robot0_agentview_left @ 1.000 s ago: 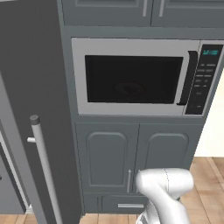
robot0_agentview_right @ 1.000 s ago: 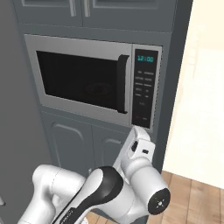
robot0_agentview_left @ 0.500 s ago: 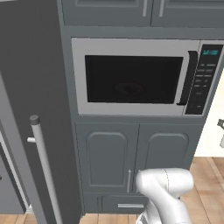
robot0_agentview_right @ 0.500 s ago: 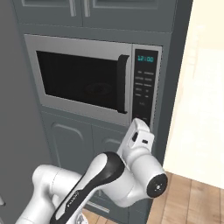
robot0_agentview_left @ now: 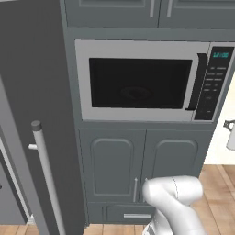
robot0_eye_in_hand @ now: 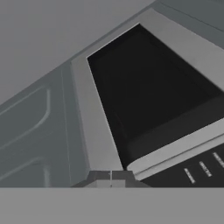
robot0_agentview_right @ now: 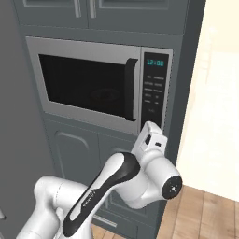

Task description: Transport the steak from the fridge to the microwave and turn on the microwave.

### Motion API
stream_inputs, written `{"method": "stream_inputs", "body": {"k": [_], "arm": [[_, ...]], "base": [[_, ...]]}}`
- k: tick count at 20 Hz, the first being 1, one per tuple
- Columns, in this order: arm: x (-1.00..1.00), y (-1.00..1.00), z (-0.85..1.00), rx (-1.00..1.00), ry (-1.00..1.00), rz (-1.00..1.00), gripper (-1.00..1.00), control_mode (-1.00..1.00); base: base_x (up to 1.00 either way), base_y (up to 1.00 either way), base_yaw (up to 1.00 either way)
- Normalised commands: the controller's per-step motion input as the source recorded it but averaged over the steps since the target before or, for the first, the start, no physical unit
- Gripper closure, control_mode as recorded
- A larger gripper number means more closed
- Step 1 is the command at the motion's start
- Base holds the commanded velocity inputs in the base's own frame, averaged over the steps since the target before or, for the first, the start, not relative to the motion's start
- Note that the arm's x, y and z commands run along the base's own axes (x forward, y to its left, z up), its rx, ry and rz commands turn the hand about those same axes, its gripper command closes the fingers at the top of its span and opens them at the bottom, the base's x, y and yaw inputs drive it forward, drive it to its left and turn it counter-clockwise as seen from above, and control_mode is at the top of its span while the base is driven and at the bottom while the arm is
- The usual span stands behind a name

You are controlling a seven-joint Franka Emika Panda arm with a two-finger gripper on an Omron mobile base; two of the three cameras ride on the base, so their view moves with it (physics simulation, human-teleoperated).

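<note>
The microwave (robot0_agentview_left: 142, 82) sits built into the grey cabinet wall. Its dark glass door is closed, with the black handle (robot0_agentview_left: 198, 82) and button panel (robot0_agentview_left: 215, 85) at its right. My gripper (robot0_eye_in_hand: 110, 177) is close below the button panel (robot0_eye_in_hand: 203, 168), pointing up at the door (robot0_eye_in_hand: 148, 87). Its fingertips stand together with nothing between them. In the right base view, my white hand (robot0_agentview_right: 150, 140) hangs just under the panel (robot0_agentview_right: 154, 93). The fridge door (robot0_agentview_left: 32, 114) with its bar handle (robot0_agentview_left: 46, 179) stands at the left. The steak is hidden.
Grey cabinet doors (robot0_agentview_left: 147, 160) and a drawer (robot0_agentview_left: 133, 213) lie below the microwave, and upper cabinets (robot0_agentview_left: 151, 11) above it. My arm's elbow (robot0_agentview_right: 154, 179) bulges in front of the lower cabinets. Wooden floor (robot0_agentview_right: 210, 214) and a pale wall are to the right.
My hand has risen a little toward the microwave's button panel, and it has come into the right edge of the left base view. The microwave door stays closed.
</note>
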Motion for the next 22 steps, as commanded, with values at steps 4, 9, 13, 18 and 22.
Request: {"method": "stream_inputs", "body": {"k": [4,9,13,18,22], "arm": [[0.25,-0.09,0.0,0.0,0.0,0.01,1.0,-1.0],[0.25,-0.01,0.0,0.0,0.0,0.0,1.0,-1.0],[0.23,0.0,0.0,0.0,0.0,0.0,1.0,-1.0],[0.22,0.0,0.0,0.0,0.0,0.0,1.0,-1.0],[0.15,-0.04,0.0,0.0,0.0,0.0,1.0,-1.0]], "base": [[0.0,0.0,0.0],[0.0,0.0,0.0],[0.0,0.0,0.0],[0.0,0.0,0.0],[0.0,0.0,0.0]]}}
